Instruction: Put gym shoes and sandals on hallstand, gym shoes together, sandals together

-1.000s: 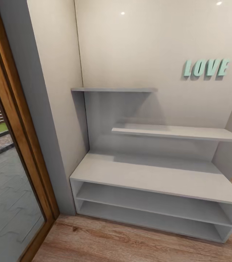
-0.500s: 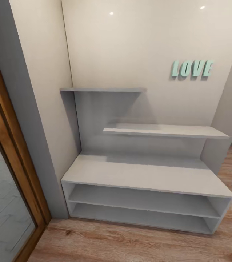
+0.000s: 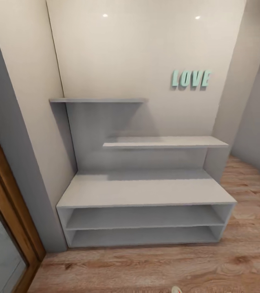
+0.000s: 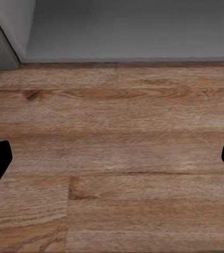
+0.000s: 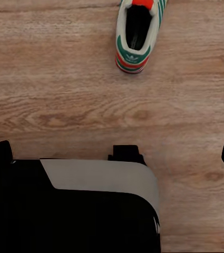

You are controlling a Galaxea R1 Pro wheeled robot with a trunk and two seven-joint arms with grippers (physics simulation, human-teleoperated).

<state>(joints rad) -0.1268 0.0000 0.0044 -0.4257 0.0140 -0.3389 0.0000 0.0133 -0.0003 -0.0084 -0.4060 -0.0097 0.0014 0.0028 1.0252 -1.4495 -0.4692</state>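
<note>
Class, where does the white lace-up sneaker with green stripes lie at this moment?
In the right wrist view, the white sneaker with green stripes lies on the wood-plank floor, heel towards the camera, beyond the robot's dark base.

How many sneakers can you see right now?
1. One gym shoe lies on the wood floor ahead of the right gripper, heel toward the camera. A pale tip at the head view's bottom edge might be another shoe; others may be out of view.
</note>
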